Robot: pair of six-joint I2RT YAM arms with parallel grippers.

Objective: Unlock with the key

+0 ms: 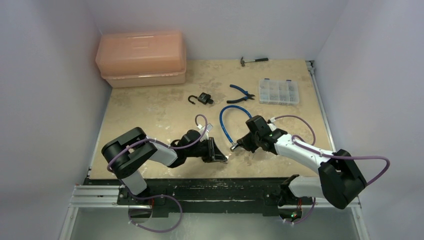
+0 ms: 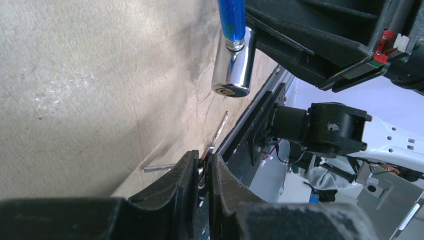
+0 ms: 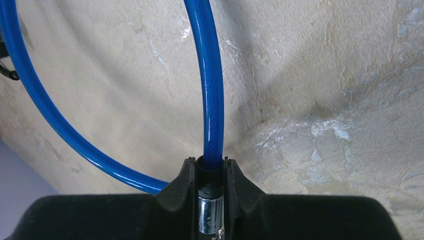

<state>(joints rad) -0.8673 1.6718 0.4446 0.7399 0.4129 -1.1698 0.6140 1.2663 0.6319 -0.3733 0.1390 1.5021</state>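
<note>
The left arm point(image 1: 162, 155) and right arm point(image 1: 300, 150) are both chunky black joints plus white shells, with loose purple cables point(image 1: 362, 157) looping off them.

key point(image 2: 219, 131): head buried between my left fingers point(image 2: 185, 185), lower middle; only the blade shows.
blue cable point(image 3: 212, 90): loop cut off by top edge.
metal end point(image 3: 208, 216): mostly hidden between my right fingers point(image 3: 182, 190), bottom.

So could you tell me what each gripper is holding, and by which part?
The left gripper pinches the key by its head, blade out; the right gripper clamps the blue cable lock where cable meets metal barrel.
</note>
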